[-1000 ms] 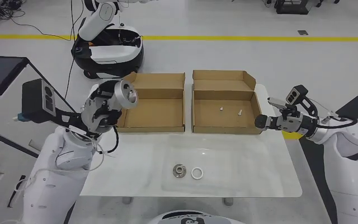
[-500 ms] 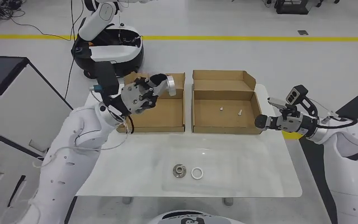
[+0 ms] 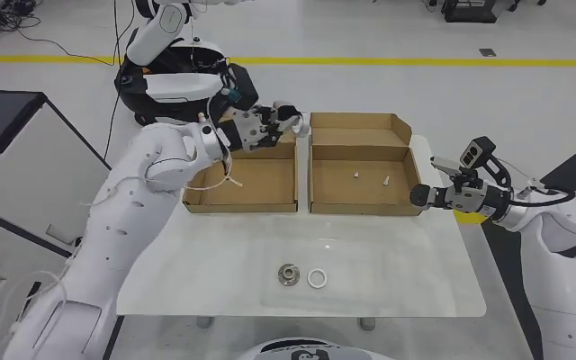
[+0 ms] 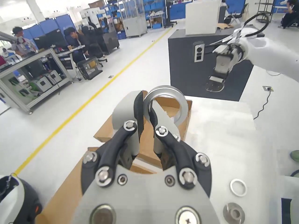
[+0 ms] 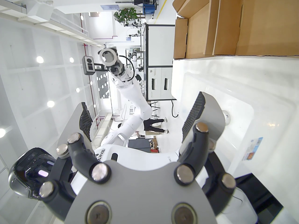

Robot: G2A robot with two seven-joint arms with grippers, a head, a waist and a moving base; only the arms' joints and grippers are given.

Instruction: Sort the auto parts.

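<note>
L claw [image 3: 277, 121] is up in the air over the back edge of the L box [image 3: 247, 180], close to the gap btw the 2 boxes. It holds a metal ring [image 4: 163, 89]. The claw is almost closed. One finger sits inside the ring's hole, the other is outside, & they pinch the ring's wall btw them. The ring is big, shiny & gray, w/ a wide hole. In the L wrist view it sticks out past the fingertips, w/ the brown box below it.

The L box is brown card, open on top, w/ its flaps up at the back. The R box [image 3: 360, 210] looks the same & sits just beside it. Both are at the far side of the table [image 3: 387, 261]. 2 small white bits [image 3: 357, 175] lie on the R box's floor, near each other but not touching.

R claw [image 3: 418, 195] is up in the air, just beside the R box's outer wall, near its front corner. Its fingers are far apart, so it's wide open.

At the near side of the table lie 2 more parts: a metal disc [image 3: 287, 274] w/ a raised middle & a white ring [image 3: 317, 278]. They lie flat, just beside each other, w/ a small gap btw them. Both are well apart from the boxes & from both claws.
</note>
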